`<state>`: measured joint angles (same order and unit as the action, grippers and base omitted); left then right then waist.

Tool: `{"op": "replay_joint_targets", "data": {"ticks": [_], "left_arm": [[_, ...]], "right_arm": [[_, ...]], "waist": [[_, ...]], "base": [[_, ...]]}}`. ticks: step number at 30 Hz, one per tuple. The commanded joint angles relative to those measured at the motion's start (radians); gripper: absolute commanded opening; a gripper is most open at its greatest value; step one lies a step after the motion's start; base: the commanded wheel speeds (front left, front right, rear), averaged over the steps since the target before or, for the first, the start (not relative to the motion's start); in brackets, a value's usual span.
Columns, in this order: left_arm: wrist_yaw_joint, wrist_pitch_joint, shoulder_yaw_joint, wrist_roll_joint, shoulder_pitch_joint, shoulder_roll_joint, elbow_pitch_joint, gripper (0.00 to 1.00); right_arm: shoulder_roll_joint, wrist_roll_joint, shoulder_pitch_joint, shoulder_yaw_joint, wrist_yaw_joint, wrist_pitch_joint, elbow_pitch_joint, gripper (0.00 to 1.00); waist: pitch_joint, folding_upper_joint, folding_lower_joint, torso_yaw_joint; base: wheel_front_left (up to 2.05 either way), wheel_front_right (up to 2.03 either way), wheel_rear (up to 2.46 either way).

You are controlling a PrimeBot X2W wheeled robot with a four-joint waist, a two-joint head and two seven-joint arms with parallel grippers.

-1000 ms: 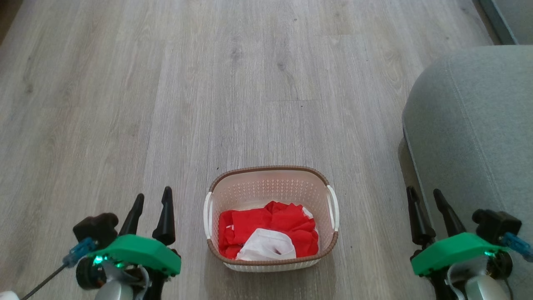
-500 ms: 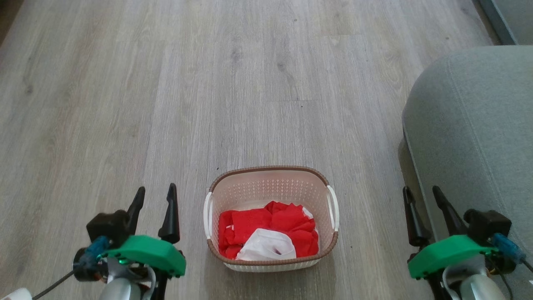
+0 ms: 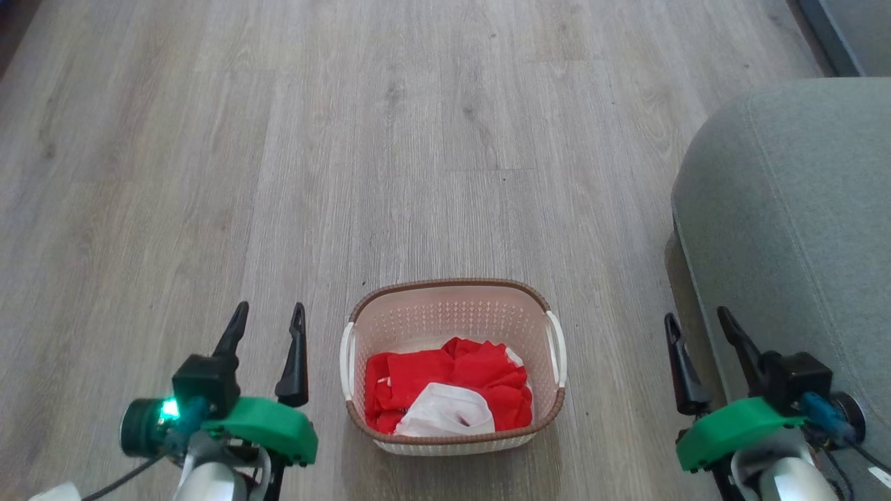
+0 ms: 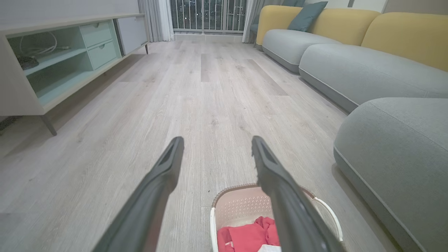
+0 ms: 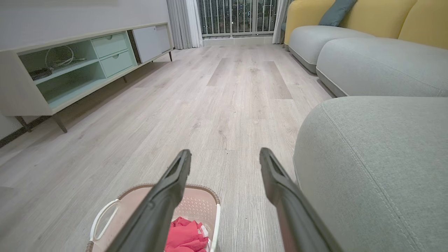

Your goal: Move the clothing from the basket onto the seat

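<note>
- Flanking the basket (image 3: 449,284) on the floor (image 3: 348,139), left gripper (image 3: 271,308) and right gripper (image 3: 696,314) both hover with fingers spread, holding nothing
- clothing (image 3: 445,386) lies bunched inside the basket, white part nearest the robot, untouched
- seat (image 3: 800,209) stands just right of basket, probably so the carry is short

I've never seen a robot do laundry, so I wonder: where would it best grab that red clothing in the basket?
Probably the bunched red folds in the middle of the clothing, coming straight down from above: the basket walls it in on every side, leaving only the top open. Those crumpled ridges give something to pinch. The open left pincer sits nearer.
</note>
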<state>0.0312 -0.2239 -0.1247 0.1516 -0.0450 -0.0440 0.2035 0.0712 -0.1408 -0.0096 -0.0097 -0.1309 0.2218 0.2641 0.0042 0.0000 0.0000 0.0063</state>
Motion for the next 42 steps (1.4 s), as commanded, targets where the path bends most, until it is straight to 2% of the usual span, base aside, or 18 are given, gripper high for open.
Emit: {"op": "replay_joint_targets", "data": {"ticks": [1,8,24,27,36,37,42], "left_arm": [[0.007,-0.017,0.025,-0.03,-0.056,-0.012,-0.041,1.0],[0.012,-0.037,0.02,-0.117,-0.056,-0.011,-0.045,1.0],[-0.002,-0.038,0.033,-0.113,-0.064,-0.008,-0.043,1.0],[-0.005,-0.038,0.033,-0.114,-0.087,-0.008,-0.05,1.0],[-0.03,-0.038,-0.01,-0.153,-0.277,-0.012,-0.004,1.0],[-0.03,-0.038,-0.01,-0.153,-0.277,-0.012,-0.004,1.0],[-0.051,-0.038,-0.063,-0.205,-0.444,-0.035,0.14,1.0]], "right_arm": [[0.018,0.029,-0.044,0.026,0.0,0.019,-0.036,1.0],[0.017,0.115,-0.043,0.032,0.0,0.04,-0.043,1.0],[0.009,0.109,-0.052,0.028,0.0,0.04,-0.053,1.0],[0.008,0.099,-0.075,0.03,0.0,0.04,-0.063,1.0],[-0.01,0.058,-0.255,0.003,0.0,0.04,-0.13,1.0],[-0.01,0.058,-0.255,0.003,0.0,0.04,-0.13,1.0],[-0.018,0.039,-0.348,0.004,0.0,0.04,-0.156,1.0]], "waist": [[0.0,0.0,0.0,0.0],[0.002,0.0,0.0,0.002],[0.035,0.0,0.0,-0.004],[0.088,0.0,0.0,-0.016],[0.39,0.0,0.0,-0.101],[0.39,0.0,0.0,-0.101],[0.541,0.0,0.0,-0.155]], "base": [[0.0,0.0,0.0],[0.0,0.0,0.0],[0.0,0.0,0.0],[0.0,0.0,0.0],[0.0,0.0,0.0],[0.0,0.0,0.0],[0.0,0.0,0.0]]}}
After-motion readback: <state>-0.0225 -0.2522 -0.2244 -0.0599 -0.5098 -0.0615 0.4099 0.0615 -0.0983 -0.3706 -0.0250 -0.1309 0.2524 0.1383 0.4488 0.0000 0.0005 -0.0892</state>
